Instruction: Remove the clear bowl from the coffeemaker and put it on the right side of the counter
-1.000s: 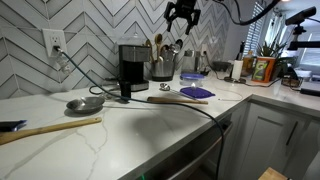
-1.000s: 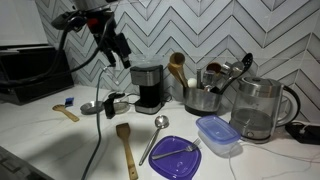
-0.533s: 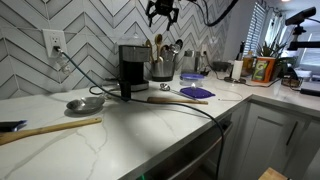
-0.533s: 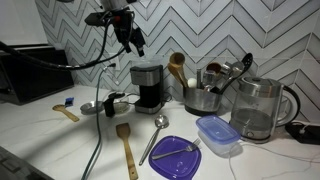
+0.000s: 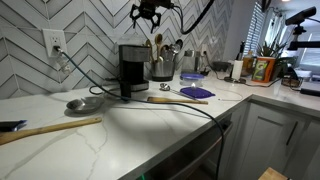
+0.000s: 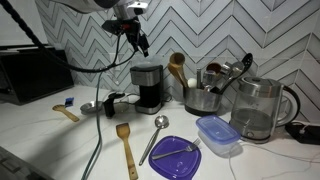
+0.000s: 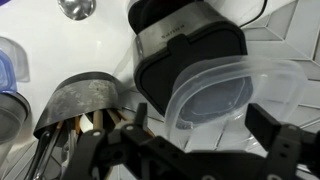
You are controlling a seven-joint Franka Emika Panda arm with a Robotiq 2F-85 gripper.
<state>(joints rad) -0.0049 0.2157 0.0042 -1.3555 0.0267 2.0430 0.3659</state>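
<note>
My end effector [image 7: 190, 150] was open and empty. In the wrist view its dark fingers [image 7: 285, 140] stood wide apart along the bottom edge, touching nothing. That view alone showed the bowl [image 7: 225, 95] clearly. It sat on the coffeemaker [image 7: 185, 45] at about 4 o'clock from the machine's top, with its rim past the machine's edge. In both exterior views I could make the bowl out only faintly on the coffeemaker [image 5: 133, 68] [image 6: 148, 87].

The exterior views gave what the wrist view lacked. My end effector [image 5: 147, 16] [image 6: 139, 42] hung well above the machine with clear air between, and the tiled wall [image 5: 95, 30] stood close behind.

The crock [image 7: 85, 100] stood just beside the coffeemaker at about 8 o'clock in the wrist view, its utensil handles reaching up near my fingers.

In an exterior view, a kettle [image 6: 258, 108], a blue-lidded tub [image 6: 217, 133], a purple plate [image 6: 178, 157], a ladle [image 6: 157, 130] and a wooden spatula [image 6: 125, 145] crowded the counter [image 6: 50, 135] from 3 to 6 o'clock of the machine. In an exterior view, the counter [image 5: 150, 135] lay broad and mostly bare toward its front edge, with a black cable [image 5: 195, 108], a wooden spoon and a small pan on it.
</note>
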